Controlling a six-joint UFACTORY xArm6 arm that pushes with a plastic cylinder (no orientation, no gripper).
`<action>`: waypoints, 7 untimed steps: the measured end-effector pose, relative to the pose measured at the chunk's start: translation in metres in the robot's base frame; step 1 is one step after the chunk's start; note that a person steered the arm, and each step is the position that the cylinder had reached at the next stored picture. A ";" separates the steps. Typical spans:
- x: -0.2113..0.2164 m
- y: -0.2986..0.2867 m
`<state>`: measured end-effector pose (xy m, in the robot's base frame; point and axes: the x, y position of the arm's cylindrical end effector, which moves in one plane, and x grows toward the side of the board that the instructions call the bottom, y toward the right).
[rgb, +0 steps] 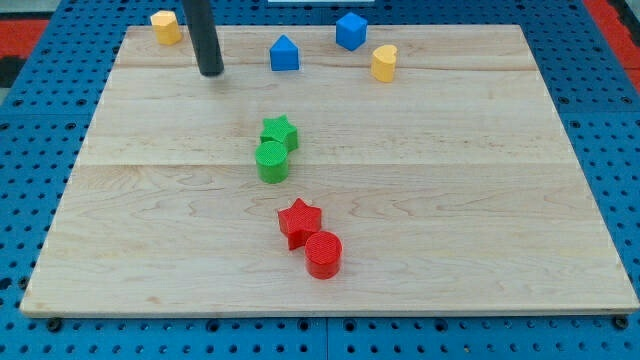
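Standing upright near the worktop top-left edge, my tip touches nothing; it's a bare rod, holding nothing. Nearest are the yellow block at the view's left and the blue house-shaped block rightward, both apart.

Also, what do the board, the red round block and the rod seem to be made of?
Board: pale wood, matte; grain lines and plank seams show.
Red cylinder: probably plastic, perhaps 3D-printed; fine ridges on its side.
Rod, ending at my tip: dark and smooth, metal or plastic; I cannot tell which.
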<state>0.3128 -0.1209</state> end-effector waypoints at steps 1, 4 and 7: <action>-0.019 0.055; -0.003 0.151; -0.058 0.249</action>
<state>0.2544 0.1281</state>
